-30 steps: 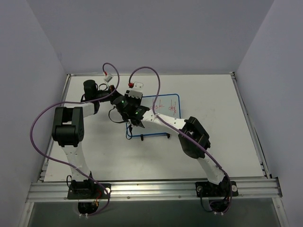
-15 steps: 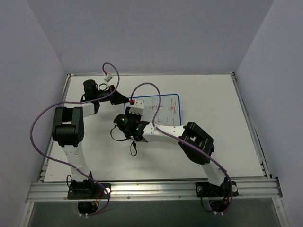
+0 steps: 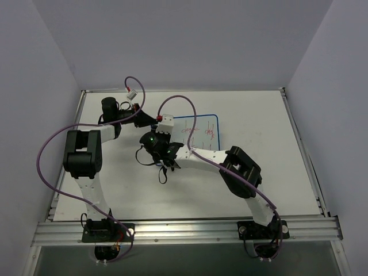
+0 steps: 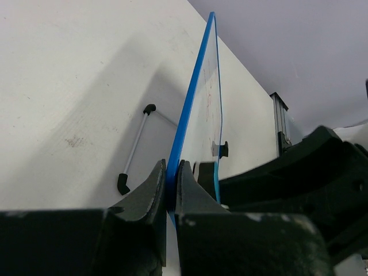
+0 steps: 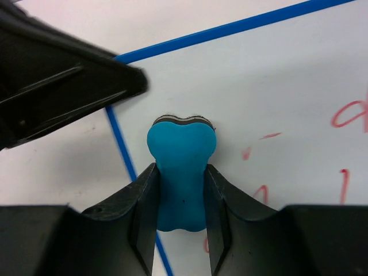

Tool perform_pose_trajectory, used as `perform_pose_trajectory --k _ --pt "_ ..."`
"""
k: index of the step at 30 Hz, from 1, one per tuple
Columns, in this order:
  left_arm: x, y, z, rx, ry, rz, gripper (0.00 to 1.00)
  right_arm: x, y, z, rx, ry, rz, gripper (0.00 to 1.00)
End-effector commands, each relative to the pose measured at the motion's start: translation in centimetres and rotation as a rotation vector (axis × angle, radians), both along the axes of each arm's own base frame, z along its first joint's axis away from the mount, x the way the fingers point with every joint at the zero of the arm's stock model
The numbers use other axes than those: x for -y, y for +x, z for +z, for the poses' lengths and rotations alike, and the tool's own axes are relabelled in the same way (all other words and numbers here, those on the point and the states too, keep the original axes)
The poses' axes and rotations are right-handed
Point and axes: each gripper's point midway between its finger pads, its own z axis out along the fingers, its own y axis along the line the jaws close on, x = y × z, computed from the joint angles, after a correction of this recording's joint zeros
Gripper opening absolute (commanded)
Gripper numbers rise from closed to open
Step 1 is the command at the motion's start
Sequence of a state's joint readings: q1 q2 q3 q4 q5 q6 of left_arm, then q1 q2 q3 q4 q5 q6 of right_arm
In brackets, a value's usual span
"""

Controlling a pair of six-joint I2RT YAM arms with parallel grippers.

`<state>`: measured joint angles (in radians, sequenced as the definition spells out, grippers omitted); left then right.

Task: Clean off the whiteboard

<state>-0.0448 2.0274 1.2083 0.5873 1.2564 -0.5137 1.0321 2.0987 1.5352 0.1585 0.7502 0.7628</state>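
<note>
The whiteboard (image 3: 201, 122), blue-framed with red writing (image 3: 208, 133) on its right part, stands tilted at the table's middle back. My left gripper (image 3: 148, 120) is shut on the board's left frame edge; in the left wrist view the jaws (image 4: 171, 183) pinch the blue frame (image 4: 193, 109). My right gripper (image 3: 153, 141) is shut on the blue bone-shaped eraser (image 5: 181, 167) and presses it on the board face (image 5: 276, 75) near the left frame (image 5: 123, 152). Red strokes (image 5: 349, 115) lie to the eraser's right.
One black-tipped board foot (image 4: 134, 149) rests on the white table (image 3: 115, 172). Purple cables (image 3: 178, 92) loop above both wrists. The table's metal rails (image 3: 305, 149) bound the right side, with walls behind and beside.
My right gripper swept the eraser toward the near edge along the board's left side, then back up. The board's far edge looks lifted. The left gripper kept its hold.
</note>
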Motion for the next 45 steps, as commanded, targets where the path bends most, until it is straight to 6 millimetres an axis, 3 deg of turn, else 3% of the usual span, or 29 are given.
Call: perform_pose_trajectory --k 1,2,6,9,11,15,18,19,22,26,28,31,35,38,39,43,45 --pt "1.1 -0.5 0.7 0.130 0.015 -0.045 0.02 9.9 2.4 -4.6 -0.091 -0.190 -0.182 0.00" --pt "1.1 -0.5 0.7 0.130 0.015 -0.045 0.02 11.6 2.3 -5.6 -0.109 -0.221 -0.202 0.00" --pt "1.0 -0.5 0.6 0.130 0.020 -0.044 0.02 15.3 2.4 -6.3 -0.117 -0.268 -0.246 0.00" --pt "1.0 -0.5 0.6 0.128 0.024 -0.044 0.02 17.6 2.7 -6.7 -0.132 -0.287 -0.260 0.00" --pt "1.0 -0.5 0.6 0.128 0.026 -0.043 0.02 17.5 2.9 -7.0 -0.157 -0.281 -0.201 0.00" --pt "1.0 -0.5 0.4 0.126 0.030 -0.041 0.02 14.7 3.6 -6.2 -0.141 -0.278 -0.066 0.00" --pt "1.0 -0.5 0.2 0.127 0.039 -0.042 0.02 10.5 3.7 -5.0 -0.116 -0.260 0.047 0.00" --pt "1.0 -0.5 0.2 0.129 0.043 -0.042 0.02 8.4 3.5 -3.8 -0.091 -0.239 0.087 0.00" --pt "0.9 -0.5 0.0 0.129 0.060 -0.041 0.02 4.6 2.8 -1.8 -0.049 -0.211 0.152 0.00" --pt "0.9 -0.6 0.2 0.140 0.078 -0.042 0.02 2.9 2.8 -0.7 -0.050 -0.168 0.191 0.00" --pt "0.9 -0.7 0.3 0.145 0.086 -0.041 0.02 3.7 3.3 -0.8 -0.060 -0.162 0.171 0.00" --pt "0.8 -0.7 0.3 0.148 0.100 -0.040 0.02 7.7 4.3 -2.3 -0.111 -0.197 0.087 0.00" --pt "0.9 -0.7 0.2 0.148 0.109 -0.038 0.02 15.3 4.3 -4.7 -0.161 -0.242 -0.038 0.00" --pt "0.7 -0.7 0.2 0.154 0.122 -0.031 0.02 18.3 4.2 -5.4 -0.175 -0.214 -0.075 0.00" --pt "0.7 -0.7 0.2 0.154 0.124 -0.032 0.02 20.4 3.6 -6.8 -0.205 -0.231 -0.099 0.00" --pt "0.7 -0.7 0.4 0.161 0.135 -0.029 0.02 23.4 2.6 -7.7 -0.220 -0.231 -0.136 0.00" --pt "0.6 -0.7 0.3 0.162 0.137 -0.027 0.02 23.2 2.6 -7.2 -0.209 -0.208 -0.118 0.00"
